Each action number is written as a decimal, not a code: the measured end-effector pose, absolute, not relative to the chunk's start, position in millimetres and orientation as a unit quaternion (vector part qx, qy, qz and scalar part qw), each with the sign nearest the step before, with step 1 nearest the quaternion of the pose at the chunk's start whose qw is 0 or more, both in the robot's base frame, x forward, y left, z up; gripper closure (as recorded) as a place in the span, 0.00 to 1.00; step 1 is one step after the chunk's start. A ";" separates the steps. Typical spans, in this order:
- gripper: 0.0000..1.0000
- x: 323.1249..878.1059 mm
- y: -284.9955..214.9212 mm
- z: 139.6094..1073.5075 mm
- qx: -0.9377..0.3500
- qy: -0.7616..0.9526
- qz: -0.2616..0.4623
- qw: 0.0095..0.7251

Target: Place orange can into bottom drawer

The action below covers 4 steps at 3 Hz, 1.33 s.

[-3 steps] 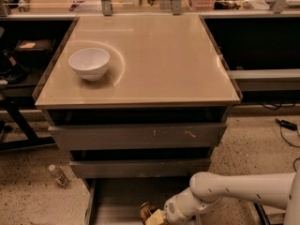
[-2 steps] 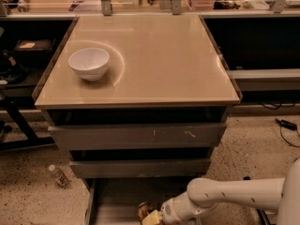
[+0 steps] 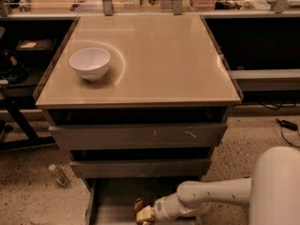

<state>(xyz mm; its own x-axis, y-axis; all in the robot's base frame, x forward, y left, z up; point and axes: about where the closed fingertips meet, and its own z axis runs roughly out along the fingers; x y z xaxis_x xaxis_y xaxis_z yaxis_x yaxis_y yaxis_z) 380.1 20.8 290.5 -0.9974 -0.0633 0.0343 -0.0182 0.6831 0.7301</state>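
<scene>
No text I can actually read here. The small orange-gold metal can (image 3: 139,204) shows no lettering I can make out. It's right at the pale two-finger gripper (image 3: 143,214), low over the shallow grey metal bottom drawer (image 3: 112,206) — under the front edge of the desk (image 3: 159,55).

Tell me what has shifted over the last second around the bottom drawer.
The gripper, with the orange can at its tip, has slid slightly toward the view's left over the open bottom drawer, the arm following lower. No release is visible. The white bowl on the cabinet top, the clear bottle on the floor and the upper drawers stayed put.
</scene>
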 end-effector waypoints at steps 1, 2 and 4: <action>1.00 400.0 32.2 238.4 -0.018 -0.914 -0.404 0.033; 1.00 399.4 33.0 236.2 -0.020 -0.914 -0.405 0.034; 1.00 419.9 45.5 204.0 -0.054 -0.917 -0.395 0.019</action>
<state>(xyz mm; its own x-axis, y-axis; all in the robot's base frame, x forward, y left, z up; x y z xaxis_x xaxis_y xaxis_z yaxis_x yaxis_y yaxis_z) 419.9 45.5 204.0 -0.9934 0.0844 0.0772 0.1141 0.6816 0.7228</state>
